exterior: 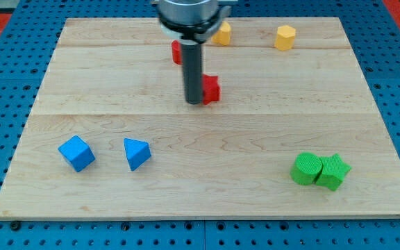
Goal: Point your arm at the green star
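The green star (pixel 334 171) lies near the view's bottom right, touching a green round block (pixel 305 169) on its left. My tip (pixel 196 102) is at the board's middle, a little above centre, touching or just beside a red block (pixel 211 89) on its right. The star is far to the right and below my tip. A second red block (pixel 176 52) sits behind the rod, partly hidden by it.
A blue cube (pixel 76 153) and a blue triangular block (pixel 136 153) lie at the lower left. Two yellow blocks (pixel 221 33) (pixel 285 37) sit near the top edge. The wooden board (pixel 186 198) rests on a blue perforated surface.
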Controlling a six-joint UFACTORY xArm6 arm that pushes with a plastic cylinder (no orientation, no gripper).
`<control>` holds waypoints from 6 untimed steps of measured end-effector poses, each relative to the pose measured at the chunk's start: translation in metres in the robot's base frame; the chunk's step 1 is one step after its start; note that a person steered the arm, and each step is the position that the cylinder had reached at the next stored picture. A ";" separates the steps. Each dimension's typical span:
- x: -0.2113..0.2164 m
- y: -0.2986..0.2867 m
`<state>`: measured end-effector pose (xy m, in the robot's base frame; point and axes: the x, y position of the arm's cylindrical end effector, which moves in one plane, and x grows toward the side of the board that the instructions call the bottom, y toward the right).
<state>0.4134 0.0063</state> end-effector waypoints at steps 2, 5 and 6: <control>0.043 0.074; 0.174 0.272; 0.173 0.245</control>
